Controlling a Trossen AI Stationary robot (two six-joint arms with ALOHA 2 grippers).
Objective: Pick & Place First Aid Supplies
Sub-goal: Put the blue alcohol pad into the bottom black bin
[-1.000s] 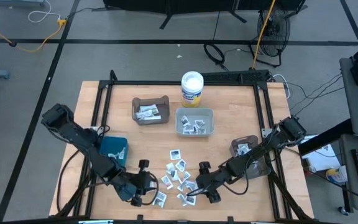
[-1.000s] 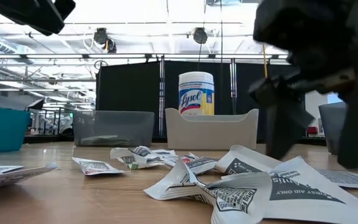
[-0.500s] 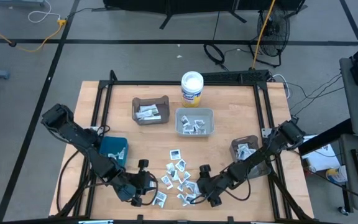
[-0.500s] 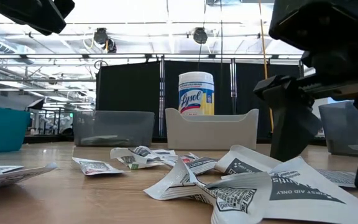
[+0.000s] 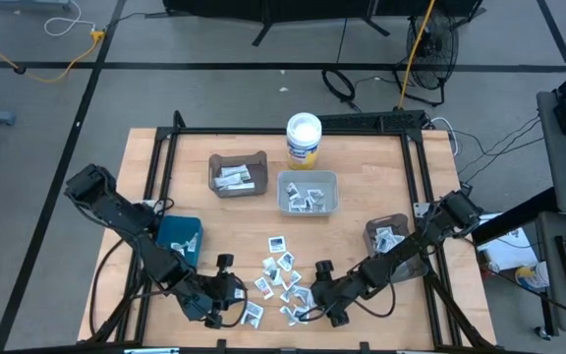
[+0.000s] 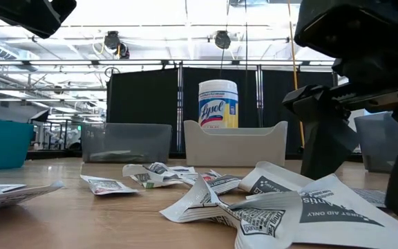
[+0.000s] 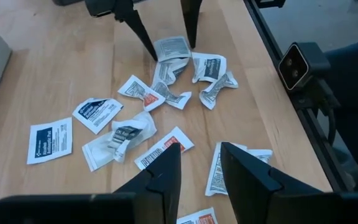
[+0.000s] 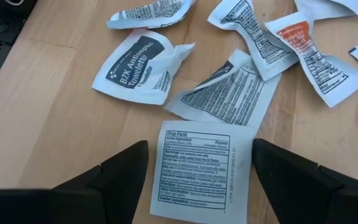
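The right gripper stands low over the scattered packets at the table's near edge, fingers spread wide to either side of a flat white packet. The left gripper hovers just beside the pile, fingers parted with nothing between them

Both arms reach low toward the table's near edge, right pincer spread wide, left pincer part-open.
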